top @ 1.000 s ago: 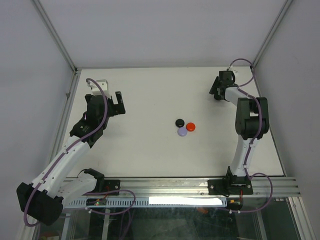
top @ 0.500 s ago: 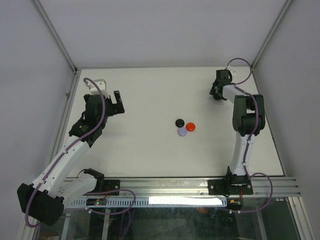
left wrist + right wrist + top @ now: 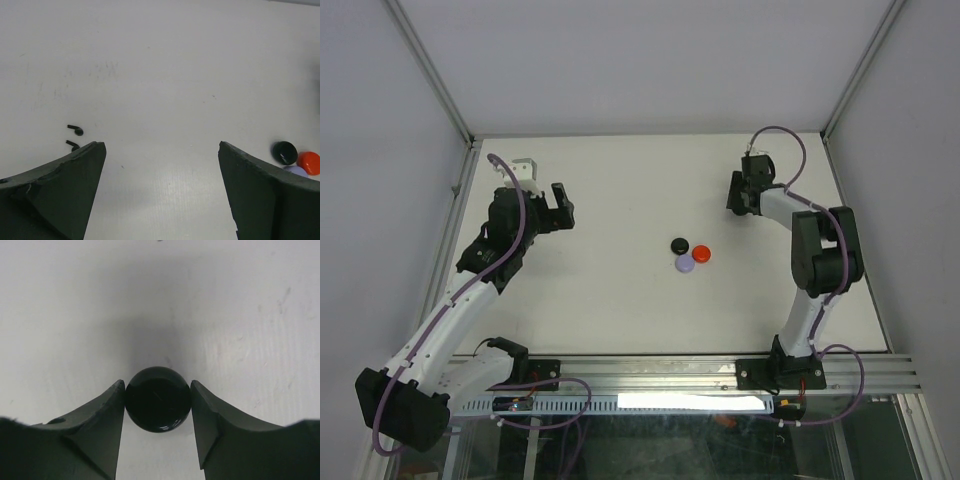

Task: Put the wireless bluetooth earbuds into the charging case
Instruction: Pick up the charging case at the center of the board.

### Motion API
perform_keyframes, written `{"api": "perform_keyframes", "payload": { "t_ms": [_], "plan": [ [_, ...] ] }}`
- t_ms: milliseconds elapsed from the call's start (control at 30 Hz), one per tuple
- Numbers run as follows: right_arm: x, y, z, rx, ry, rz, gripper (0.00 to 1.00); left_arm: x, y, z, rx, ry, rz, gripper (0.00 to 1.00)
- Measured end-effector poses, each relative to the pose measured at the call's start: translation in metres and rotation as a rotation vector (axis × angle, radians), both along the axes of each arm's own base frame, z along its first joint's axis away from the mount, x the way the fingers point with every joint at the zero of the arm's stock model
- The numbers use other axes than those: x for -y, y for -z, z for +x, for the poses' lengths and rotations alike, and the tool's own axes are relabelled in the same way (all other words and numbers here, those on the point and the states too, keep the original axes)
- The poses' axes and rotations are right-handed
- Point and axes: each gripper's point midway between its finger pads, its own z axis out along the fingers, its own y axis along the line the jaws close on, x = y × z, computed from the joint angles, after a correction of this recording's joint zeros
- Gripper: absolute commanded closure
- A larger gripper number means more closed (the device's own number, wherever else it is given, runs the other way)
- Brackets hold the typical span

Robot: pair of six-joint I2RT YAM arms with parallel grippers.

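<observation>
Two small black earbuds (image 3: 75,130) (image 3: 72,145) lie on the white table, just off the left finger of my left gripper (image 3: 162,145). That gripper is open and empty; in the top view it (image 3: 561,206) is at the table's left. My right gripper (image 3: 157,384) is shut on a round glossy black charging case (image 3: 158,402), with both fingers touching its sides. In the top view the right gripper (image 3: 734,195) is at the back right and hides the case. The earbuds do not show in the top view.
Three small round pieces sit together mid-table: black (image 3: 678,245), red (image 3: 702,253) and pale purple (image 3: 685,264). They also show at the right edge of the left wrist view, behind the right finger. Cage posts and grey walls bound the table.
My right gripper has moved left and a little nearer, away from the back right corner. The left gripper has shifted slightly to the right.
</observation>
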Motion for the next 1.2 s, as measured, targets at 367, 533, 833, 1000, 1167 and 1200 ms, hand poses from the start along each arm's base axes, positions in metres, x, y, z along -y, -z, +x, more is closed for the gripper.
{"api": "perform_keyframes", "payload": {
  "t_ms": [367, 533, 833, 1000, 1167, 1200],
  "plan": [
    [-0.113, -0.099, -0.061, 0.310, -0.526, 0.028, 0.58, 0.049, 0.001, -0.009, -0.064, 0.230, -0.140, 0.01],
    [-0.160, -0.134, -0.098, 0.470, -0.795, 0.020, 0.59, 0.076, -0.013, -0.016, -0.085, 0.363, -0.223, 0.01],
    [-0.215, -0.185, -0.144, 0.709, -1.132, -0.035, 0.60, 0.119, -0.023, -0.036, -0.188, 0.579, -0.381, 0.01],
    [-0.244, -0.197, -0.177, 0.811, -1.332, -0.087, 0.60, 0.133, -0.021, -0.046, -0.264, 0.646, -0.452, 0.05],
    [-0.267, -0.201, -0.205, 0.889, -1.493, -0.126, 0.60, 0.148, -0.017, -0.053, -0.326, 0.691, -0.493, 0.16],
    [-0.271, -0.201, -0.209, 0.903, -1.520, -0.131, 0.60, 0.151, -0.016, -0.055, -0.338, 0.702, -0.499, 0.18]
  ]
}}
